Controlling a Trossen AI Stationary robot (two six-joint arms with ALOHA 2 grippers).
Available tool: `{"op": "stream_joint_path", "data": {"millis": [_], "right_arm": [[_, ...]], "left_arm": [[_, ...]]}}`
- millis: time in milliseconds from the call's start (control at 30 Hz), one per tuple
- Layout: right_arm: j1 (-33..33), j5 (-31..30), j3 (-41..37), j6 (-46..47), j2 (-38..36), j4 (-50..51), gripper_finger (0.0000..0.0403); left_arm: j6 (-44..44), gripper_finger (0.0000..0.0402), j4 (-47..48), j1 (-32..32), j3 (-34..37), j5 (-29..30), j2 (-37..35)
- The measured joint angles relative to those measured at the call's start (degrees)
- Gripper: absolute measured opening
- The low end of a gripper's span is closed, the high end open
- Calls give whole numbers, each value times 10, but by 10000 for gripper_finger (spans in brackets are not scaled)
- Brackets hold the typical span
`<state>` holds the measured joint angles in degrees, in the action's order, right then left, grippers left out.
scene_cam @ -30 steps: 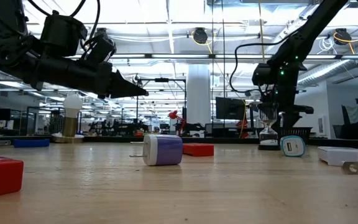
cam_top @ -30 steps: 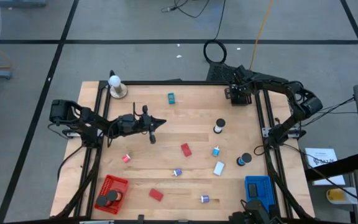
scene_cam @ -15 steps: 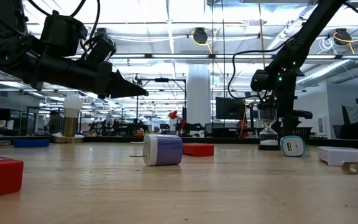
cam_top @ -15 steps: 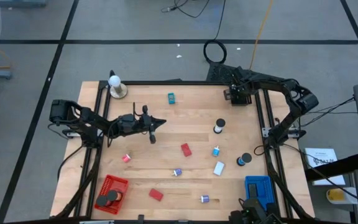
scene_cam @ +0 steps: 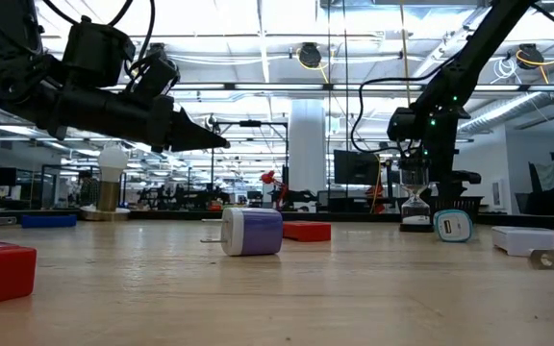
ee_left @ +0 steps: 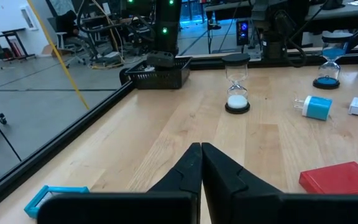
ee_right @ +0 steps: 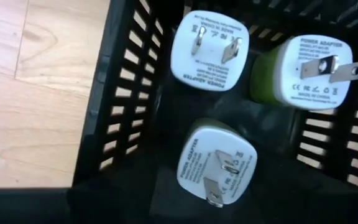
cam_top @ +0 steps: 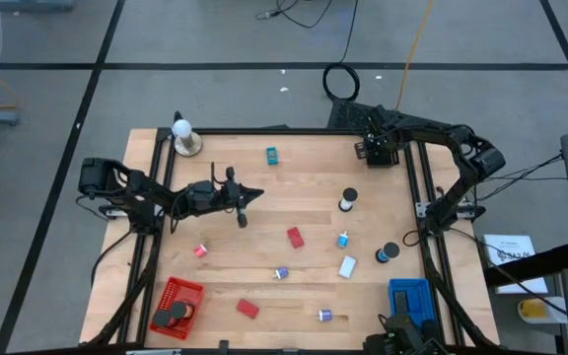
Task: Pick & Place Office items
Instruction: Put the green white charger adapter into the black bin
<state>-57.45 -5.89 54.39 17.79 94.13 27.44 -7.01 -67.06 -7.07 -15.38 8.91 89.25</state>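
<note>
Right gripper (cam_top: 381,150) over black basket (ee_right: 129,112), spreading wider since a second ago: adapter (ee_right: 216,162) dropped inside. Left gripper (ee_left: 201,163) pressed together, empty, unmoved.

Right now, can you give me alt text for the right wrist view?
Looking down into a black slatted basket holding three power adapters: a white one and two green-sided ones, prongs facing up. Light wooden tabletop shows beside the basket.
</note>
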Motion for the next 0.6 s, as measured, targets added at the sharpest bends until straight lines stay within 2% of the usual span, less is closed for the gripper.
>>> {"op": "stream_joint_path", "data": {"millis": [100, 300, 467, 600], "right_arm": [[0, 0, 0, -5, 0, 0, 242], [0, 0, 0, -14, -20, 0, 267], [0, 0, 0, -14, -51, 0, 268], [0, -4, 0, -18, -67, 12, 262]], "left_arm": [[0, 19, 0, 0, 0, 0, 0], [0, 4, 0, 0, 0, 0, 0], [0, 18, 0, 0, 0, 0, 0], [1, 10, 0, 0, 0, 0, 0]]}}
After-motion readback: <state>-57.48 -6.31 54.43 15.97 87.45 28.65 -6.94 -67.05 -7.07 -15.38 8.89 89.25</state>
